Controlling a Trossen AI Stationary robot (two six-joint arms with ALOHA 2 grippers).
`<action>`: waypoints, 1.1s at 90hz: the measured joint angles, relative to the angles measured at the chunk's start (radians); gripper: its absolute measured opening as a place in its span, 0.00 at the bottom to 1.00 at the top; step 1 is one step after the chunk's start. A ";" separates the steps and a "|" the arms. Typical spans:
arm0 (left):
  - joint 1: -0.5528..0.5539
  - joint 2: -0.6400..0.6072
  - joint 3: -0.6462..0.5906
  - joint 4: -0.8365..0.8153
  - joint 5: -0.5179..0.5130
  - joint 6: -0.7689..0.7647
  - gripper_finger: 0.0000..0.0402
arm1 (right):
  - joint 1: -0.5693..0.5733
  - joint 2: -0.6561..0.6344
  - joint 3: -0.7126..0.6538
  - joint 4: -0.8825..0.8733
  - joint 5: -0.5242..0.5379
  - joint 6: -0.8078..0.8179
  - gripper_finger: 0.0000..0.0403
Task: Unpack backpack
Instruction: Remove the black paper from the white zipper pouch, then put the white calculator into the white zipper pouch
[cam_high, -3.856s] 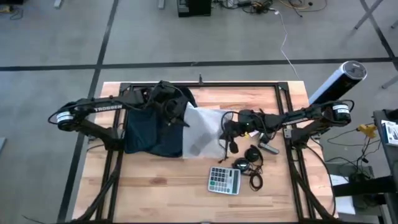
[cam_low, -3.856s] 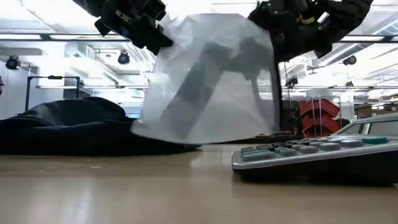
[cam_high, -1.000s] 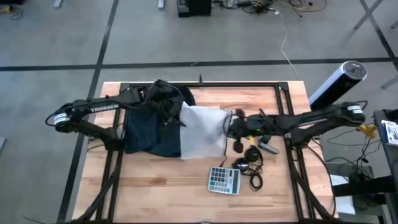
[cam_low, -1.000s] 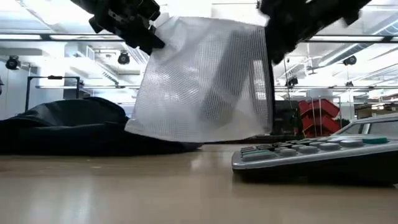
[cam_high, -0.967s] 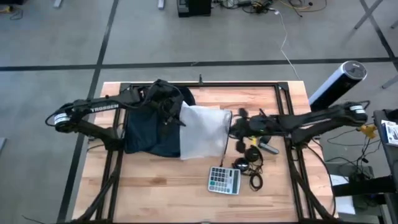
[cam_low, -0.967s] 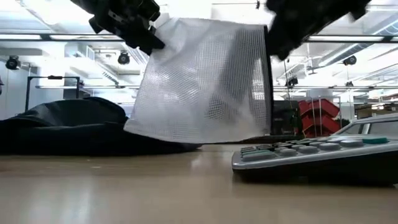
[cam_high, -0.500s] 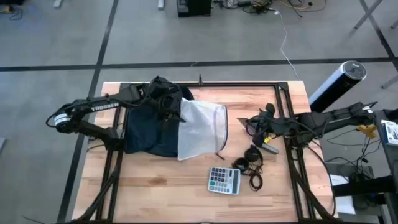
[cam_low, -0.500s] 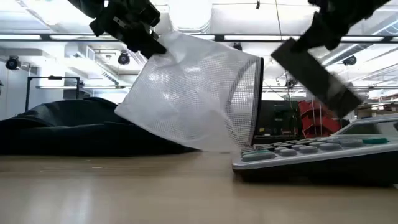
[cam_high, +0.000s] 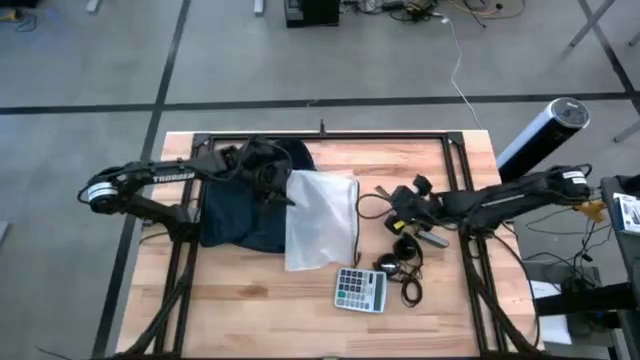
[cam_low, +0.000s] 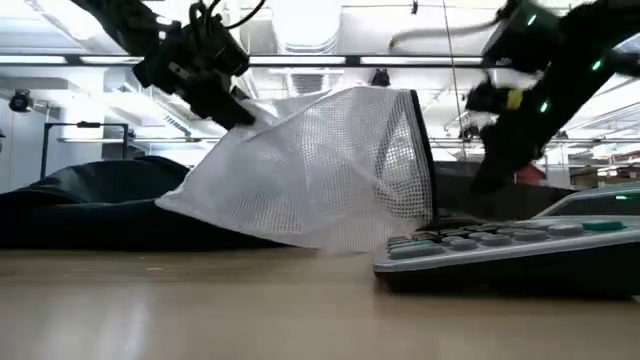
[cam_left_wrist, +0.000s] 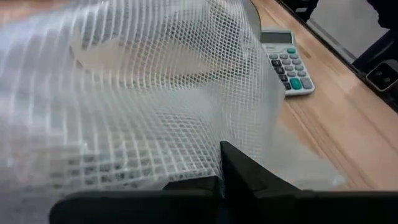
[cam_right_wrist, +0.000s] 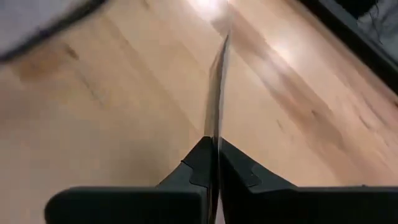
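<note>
Holding a thin flat card (cam_right_wrist: 216, 93) edge-on, the right gripper (cam_right_wrist: 214, 165) risks dropping it; the left gripper (cam_left_wrist: 221, 180), clamped on the mesh pouch (cam_high: 320, 220), may drag it.

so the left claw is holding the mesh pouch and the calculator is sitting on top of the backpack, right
Not quite. The left claw does grip the mesh pouch, but the calculator lies on the bare wooden table, apart from the backpack. The high view shows it.
</note>
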 joint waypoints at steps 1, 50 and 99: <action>0.000 0.000 -0.006 0.007 -0.002 -0.001 0.00 | -0.005 0.010 0.000 0.007 -0.002 -0.003 0.00; 0.000 -0.010 -0.035 0.013 -0.260 -0.089 0.25 | -0.064 0.133 0.105 0.015 -0.246 -0.125 0.36; -0.049 -0.030 0.122 -0.167 -0.642 -0.119 0.71 | 0.132 0.207 0.100 0.368 -0.236 -0.632 0.50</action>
